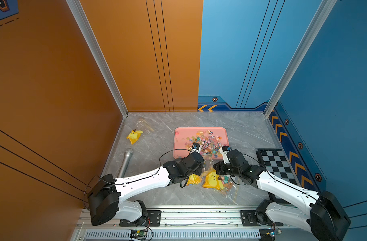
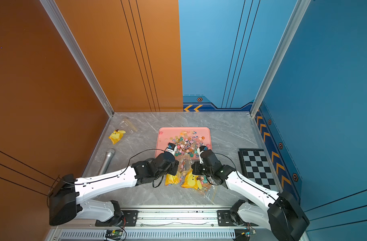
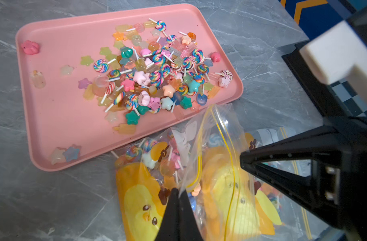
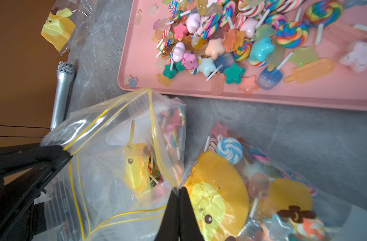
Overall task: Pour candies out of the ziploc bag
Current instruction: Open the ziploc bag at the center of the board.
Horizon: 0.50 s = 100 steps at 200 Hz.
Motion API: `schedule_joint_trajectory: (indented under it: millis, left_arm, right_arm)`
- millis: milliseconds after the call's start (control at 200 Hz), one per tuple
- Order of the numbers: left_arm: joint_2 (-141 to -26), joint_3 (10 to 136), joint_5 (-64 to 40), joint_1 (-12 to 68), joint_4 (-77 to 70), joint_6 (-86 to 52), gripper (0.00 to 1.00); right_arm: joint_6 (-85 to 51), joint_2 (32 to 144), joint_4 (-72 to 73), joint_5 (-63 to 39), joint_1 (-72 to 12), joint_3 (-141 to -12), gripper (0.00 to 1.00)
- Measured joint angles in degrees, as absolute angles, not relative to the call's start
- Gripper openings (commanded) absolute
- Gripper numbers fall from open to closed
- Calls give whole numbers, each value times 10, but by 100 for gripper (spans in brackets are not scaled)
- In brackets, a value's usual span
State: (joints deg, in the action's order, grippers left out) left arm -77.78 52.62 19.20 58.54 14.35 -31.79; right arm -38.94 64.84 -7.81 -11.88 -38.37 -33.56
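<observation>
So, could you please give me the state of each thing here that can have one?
Pink tray: flat, partly covered.
Candies: many heaped on the tray.
Held ziploc bag: mouth pulled open, some candies inside.
Left gripper: shut on the bag's rim.
Right gripper: shut on the opposite rim.
Second ziploc bag: lying flat, holds candies; seal unclear.
Far ziploc bag: flat, looks empty.
Microphone: lying on its side.

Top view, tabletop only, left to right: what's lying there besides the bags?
microphone → pink tray → checkerboard
</observation>
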Motion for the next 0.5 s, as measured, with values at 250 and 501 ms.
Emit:
schedule_joint_trajectory:
  millis: [250, 501]
  left_arm:
    - [-774, 596, 227, 597, 216, -272, 0]
    - [-778, 661, 268, 626, 291, -232, 0]
  right_arm:
    - [-385, 635, -108, -115, -387, -349, 0]
    - [-374, 605, -133, -103, -387, -370, 0]
